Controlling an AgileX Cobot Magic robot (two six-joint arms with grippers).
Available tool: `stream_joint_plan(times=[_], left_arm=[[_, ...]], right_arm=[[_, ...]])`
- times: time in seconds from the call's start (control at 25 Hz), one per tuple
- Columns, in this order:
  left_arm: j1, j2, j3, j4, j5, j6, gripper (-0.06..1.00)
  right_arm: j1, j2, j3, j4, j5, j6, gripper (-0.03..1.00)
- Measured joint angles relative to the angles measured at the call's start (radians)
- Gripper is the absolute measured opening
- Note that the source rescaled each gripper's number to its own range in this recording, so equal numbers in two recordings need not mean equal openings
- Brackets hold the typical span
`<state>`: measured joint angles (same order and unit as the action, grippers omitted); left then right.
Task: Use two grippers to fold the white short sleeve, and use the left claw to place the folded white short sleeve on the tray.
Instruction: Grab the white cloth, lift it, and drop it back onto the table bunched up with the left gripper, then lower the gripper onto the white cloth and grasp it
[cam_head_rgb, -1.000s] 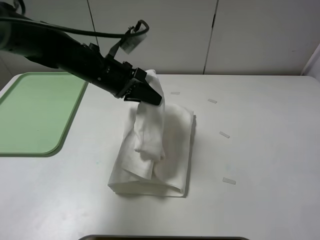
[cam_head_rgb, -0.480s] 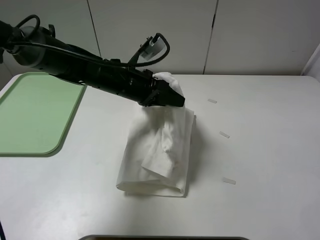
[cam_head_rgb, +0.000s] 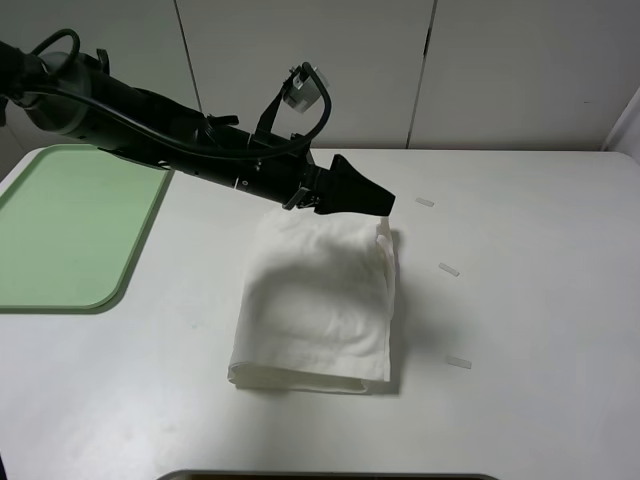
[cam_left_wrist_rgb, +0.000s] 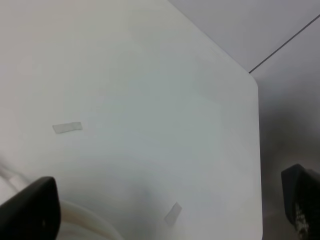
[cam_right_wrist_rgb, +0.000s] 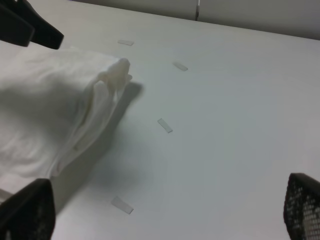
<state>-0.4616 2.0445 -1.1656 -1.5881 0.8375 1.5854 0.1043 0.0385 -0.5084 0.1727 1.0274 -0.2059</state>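
With left claw (cam_head_rgb: 362, 196) jaws wide over the folded white short sleeve (cam_head_rgb: 318, 300), regrip all layers at one edge before carrying to tray (cam_head_rgb: 70, 225); right jaws wide.

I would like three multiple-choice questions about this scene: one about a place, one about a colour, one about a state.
1. Where does the shirt lie?
A. on the tray
B. on the table, right of the tray
C. in the left gripper

2. What colour is the tray?
A. pale green
B. blue
C. red

3. How is the left gripper?
A. shut on the shirt
B. shut on the tray
C. open, holding nothing

Answers:
1 B: the folded shirt rests on the table, apart from the tray.
2 A: its surface is pale green.
3 C: the left wrist view shows its fingers apart with nothing between.
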Motion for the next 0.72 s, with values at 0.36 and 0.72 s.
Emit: stream_joint_plan(times=[0.36, 0.72], left_arm=[[0.052, -0.038, 0.000, 0.184, -0.057, -0.246, 0.92], [0.207, -0.152, 0.000, 0.666, -0.045, -0.756, 0.92]], right_arm=[[0.000, 0.000, 0.000, 0.000, 0.000, 0.000, 1.00], [0.000, 0.000, 0.000, 0.002, 0.000, 0.000, 1.00]])
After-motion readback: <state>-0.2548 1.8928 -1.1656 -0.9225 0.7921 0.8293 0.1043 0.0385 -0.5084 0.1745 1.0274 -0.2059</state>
